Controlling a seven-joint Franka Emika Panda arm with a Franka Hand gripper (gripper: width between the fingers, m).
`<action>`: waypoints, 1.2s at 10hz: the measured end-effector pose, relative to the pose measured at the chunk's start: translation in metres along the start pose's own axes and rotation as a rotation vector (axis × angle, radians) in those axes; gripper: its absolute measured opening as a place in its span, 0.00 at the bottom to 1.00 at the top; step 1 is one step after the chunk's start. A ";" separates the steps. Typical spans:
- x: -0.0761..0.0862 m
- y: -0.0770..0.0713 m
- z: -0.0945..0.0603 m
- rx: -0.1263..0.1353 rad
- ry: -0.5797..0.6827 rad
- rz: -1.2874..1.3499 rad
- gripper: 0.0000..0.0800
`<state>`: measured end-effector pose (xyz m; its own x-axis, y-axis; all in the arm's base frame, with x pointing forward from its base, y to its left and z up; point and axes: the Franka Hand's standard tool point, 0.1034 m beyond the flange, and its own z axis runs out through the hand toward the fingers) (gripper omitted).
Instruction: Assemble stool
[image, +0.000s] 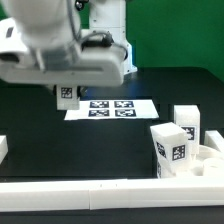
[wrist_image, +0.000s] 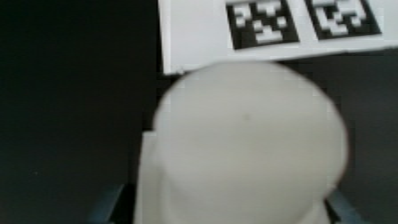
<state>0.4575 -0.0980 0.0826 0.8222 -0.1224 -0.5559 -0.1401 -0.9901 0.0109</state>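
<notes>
My gripper (image: 67, 90) is shut on a white stool leg (image: 67, 97) with a black-and-white tag, held by the marker board's edge on the exterior view's left. In the wrist view the leg (wrist_image: 240, 130) fills the middle as a big rounded white block between my two dark fingers (wrist_image: 128, 200), so my gripper (wrist_image: 240, 208) is closed on it. Two more tagged legs (image: 171, 150) (image: 187, 122) stand at the exterior view's right. A curved white part, probably the round seat (image: 208, 160), lies behind them and is partly hidden.
The marker board (image: 110, 107) lies flat on the black table and also shows in the wrist view (wrist_image: 196, 40). A long white border bar (image: 100, 190) runs along the front. A short white piece (image: 3, 148) sits at the exterior view's left edge.
</notes>
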 end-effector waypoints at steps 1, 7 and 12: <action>0.005 0.002 -0.001 -0.005 0.071 -0.001 0.41; 0.057 -0.017 0.021 -0.065 0.690 0.056 0.41; 0.053 -0.007 0.022 -0.136 0.846 0.050 0.69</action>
<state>0.4894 -0.0958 0.0347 0.9594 -0.1224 0.2540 -0.1638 -0.9752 0.1488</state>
